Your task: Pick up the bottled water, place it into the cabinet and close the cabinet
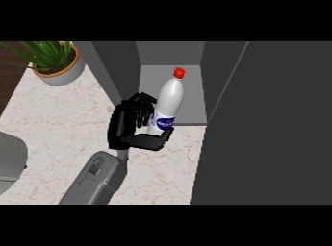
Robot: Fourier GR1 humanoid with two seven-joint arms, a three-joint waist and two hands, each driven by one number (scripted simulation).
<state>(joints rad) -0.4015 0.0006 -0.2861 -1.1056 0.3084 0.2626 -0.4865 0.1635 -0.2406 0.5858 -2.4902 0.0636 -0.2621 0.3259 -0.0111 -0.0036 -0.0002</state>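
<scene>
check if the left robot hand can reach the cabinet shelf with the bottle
Probably yes: the left robot hand, curled round the bottled water, is at the shelf edge, door swung aside.

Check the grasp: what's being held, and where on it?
Left hand holds the bottled water by its lower body, fingers curled round it.

Bottled water (pixel 170 98) of glossy white plastic; counter (pixel 62 115) of smooth veined stone; cabinet (pixel 225 77) of matt grey panels.

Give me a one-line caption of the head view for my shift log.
Left hand, fingers curled round the bottled water, holds it at the mouth of the open cabinet.
</scene>
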